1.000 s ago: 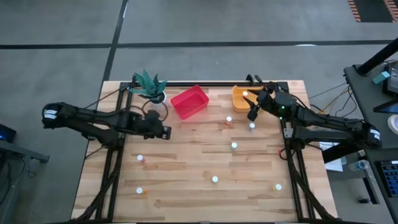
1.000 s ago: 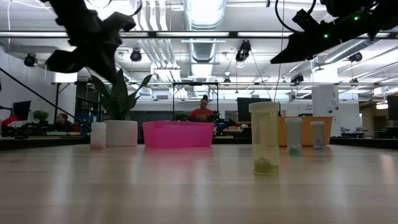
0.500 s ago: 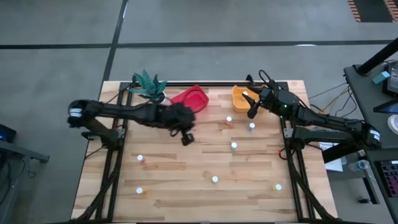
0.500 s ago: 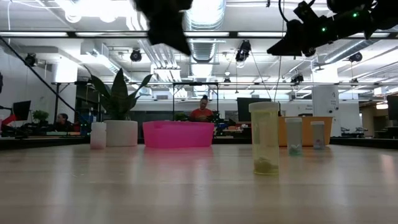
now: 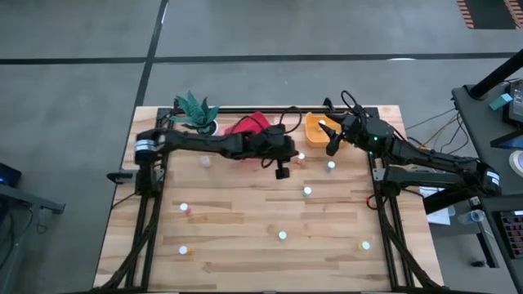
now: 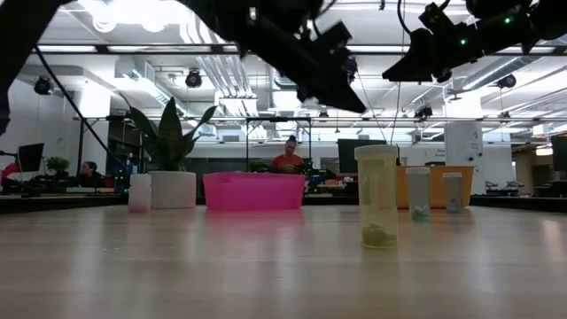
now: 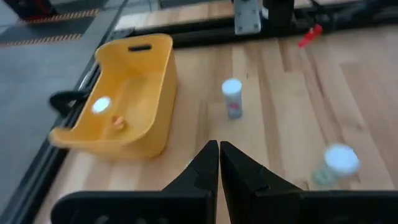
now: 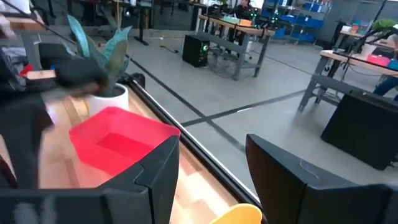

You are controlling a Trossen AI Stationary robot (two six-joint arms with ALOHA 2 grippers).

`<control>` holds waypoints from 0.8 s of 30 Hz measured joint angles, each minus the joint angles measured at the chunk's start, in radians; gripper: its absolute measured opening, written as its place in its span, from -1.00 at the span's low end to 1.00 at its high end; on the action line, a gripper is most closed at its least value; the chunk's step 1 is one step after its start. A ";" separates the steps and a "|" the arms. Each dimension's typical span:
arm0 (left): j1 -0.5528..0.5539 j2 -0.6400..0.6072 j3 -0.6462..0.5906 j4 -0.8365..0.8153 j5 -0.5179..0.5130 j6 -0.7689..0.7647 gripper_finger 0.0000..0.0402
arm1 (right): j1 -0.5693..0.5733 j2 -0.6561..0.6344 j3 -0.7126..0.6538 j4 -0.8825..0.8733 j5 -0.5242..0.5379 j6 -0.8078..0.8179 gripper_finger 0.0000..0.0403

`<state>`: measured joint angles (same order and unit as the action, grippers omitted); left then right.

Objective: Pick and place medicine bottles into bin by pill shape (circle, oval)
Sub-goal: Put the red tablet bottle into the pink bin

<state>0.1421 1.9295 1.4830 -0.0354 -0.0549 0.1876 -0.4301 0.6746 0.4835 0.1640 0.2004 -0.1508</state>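
Left gripper (image 5: 282,171) fingers together, empty, high over mid-table, bottle (image 5: 301,157) tops well below. Right gripper (image 5: 330,145) spread, empty, over yellow bin (image 5: 313,124). Other bottles scattered nearer. Risk: closed fingers could topple a bottle if lowered.

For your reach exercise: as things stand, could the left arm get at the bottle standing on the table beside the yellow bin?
Probably yes. The left tool, fingers shut, hangs high above the table, short of that bottle, with bare table between them and the yellow bin off to one side; it would have to open first.
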 joint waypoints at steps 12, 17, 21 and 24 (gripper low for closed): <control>0.022 0.188 0.013 0.143 0.026 -0.077 -1.00 | 0.000 0.001 -0.003 -0.003 0.000 -0.007 -0.12; 0.022 0.210 0.011 0.175 0.026 -0.075 -0.96 | 0.000 0.002 -0.004 -0.003 0.000 -0.007 -0.12; 0.025 0.207 0.010 0.190 0.023 -0.069 -0.74 | 0.000 0.002 -0.004 -0.004 0.000 -0.009 -0.12; 0.027 0.209 0.005 0.186 0.014 -0.076 -0.47 | 0.000 0.002 -0.005 -0.004 0.000 -0.010 -0.12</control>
<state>0.1692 2.1383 1.4876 0.1503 -0.0405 0.1120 -0.4301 0.6762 0.4789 0.1598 0.2001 -0.1609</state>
